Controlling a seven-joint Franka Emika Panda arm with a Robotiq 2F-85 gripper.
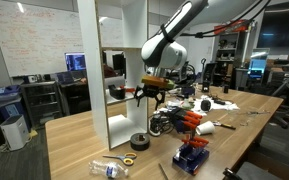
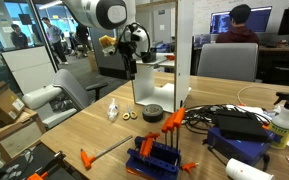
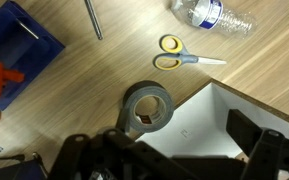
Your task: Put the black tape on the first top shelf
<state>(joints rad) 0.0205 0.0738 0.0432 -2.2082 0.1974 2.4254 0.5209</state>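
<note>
**On a lab bench, black tape waits under an open claw**

At the foot of a tall white shelf unit, the black tape (image 3: 146, 107) lies flat on the wooden bench (image 1: 72, 140), just beside the unit's bottom board (image 3: 224, 125) and not yet lifted. The claw (image 1: 149, 97) hangs above it, spread wide and holding nothing, at roughly the height of the unit's middle. The top shelf (image 1: 113, 47), where the roll is meant to go, sits higher up between narrow side panels.

The likeliest trouble is the tight spot. The roll rests so near the bottom board that a finger coming straight down could strike the white edge, or nudge the tape away instead of closing round it. A shallow grip on the thick ring could let it tip or drop on the way up. The side panels leave little room, so a wide swing could bump the unit. Yellow-handled scissors (image 3: 179, 58) and a clear plastic bottle (image 3: 212, 14) lie near the tape but apart from it, and look unlikely to interfere.

No brand or label can be read on the tape or the bottle. Marks on a whiteboard (image 1: 34, 45) in an exterior view are too faint to make out.
</note>
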